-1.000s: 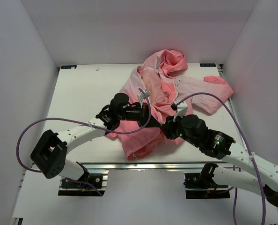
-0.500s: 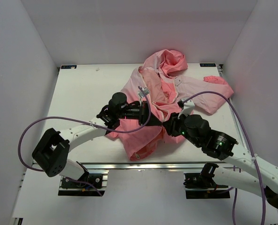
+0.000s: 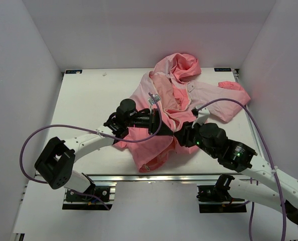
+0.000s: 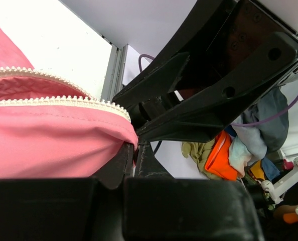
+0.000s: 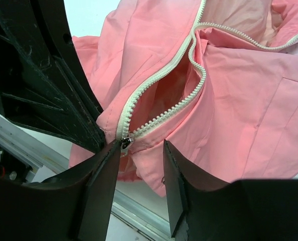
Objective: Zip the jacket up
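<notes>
**Left gripper (image 4: 135,155) clamped on the jacket (image 3: 209,95), right gripper (image 5: 142,146) spread at the slider (image 5: 127,143)**

On my left wrist camera I see the two fingers pressed together with a fold of coral fabric caught between them, right under a row of white zipper teeth (image 4: 63,99). That hand is holding the jacket by its front edge. Just past it, filling the upper right of that view, is the black body of my other arm.

My right wrist camera shows that hand with a moderate gap between its fingers and nothing gripped. The slider sits low on the zipper, just beside the tip of the finger (image 5: 104,186) on the left of the view. I cannot tell whether the two touch. Above the slider the two rows of teeth part and run up the garment separately, so the front gapes open. The left hand's dark frame crowds the left side of this picture, close to the slider.

From overhead, the jacket lies crumpled on the white table (image 3: 89,100), right of centre, with its hood (image 3: 181,65) toward the far edge and one sleeve (image 3: 234,88) thrown out to the right. Both arms reach in from the near edge and meet nose to nose over the near part of the garment, the left one coming from the left and the right one from the right. The fabric is pale pink near the hood and a deeper coral where my grippers are working.
</notes>
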You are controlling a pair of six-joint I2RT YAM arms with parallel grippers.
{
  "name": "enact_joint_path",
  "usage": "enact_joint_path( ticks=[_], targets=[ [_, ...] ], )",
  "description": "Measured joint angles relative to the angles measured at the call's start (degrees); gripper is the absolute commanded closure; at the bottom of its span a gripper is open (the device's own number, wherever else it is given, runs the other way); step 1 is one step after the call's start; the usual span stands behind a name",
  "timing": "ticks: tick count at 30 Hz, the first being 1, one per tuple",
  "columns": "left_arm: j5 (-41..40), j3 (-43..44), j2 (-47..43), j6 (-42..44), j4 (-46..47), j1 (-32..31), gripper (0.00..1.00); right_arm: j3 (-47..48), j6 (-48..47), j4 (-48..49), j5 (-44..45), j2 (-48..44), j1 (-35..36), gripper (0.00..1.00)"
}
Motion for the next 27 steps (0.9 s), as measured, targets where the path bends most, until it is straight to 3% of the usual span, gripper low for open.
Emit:
enact_joint_path(
  ticks=[12,19,27],
  targets=[
    [-0.13,0.00,0.90,-0.04,0.11,-0.31,1.00,-0.15,-2.38,-0.63,-7.15,1.16,0.42,0.54],
    [-0.85,0.00,0.96,0.09,0.09,-0.44,1.00,-0.39,-1.22,-0.68,-3.58,1.57,0.66,0.65],
    [-1.88,0.00,0.96,0.63,0.07,-0.50,1.00,-0.39,-0.22,-1.11,-1.46,1.38,1.01,0.68]
  ],
)
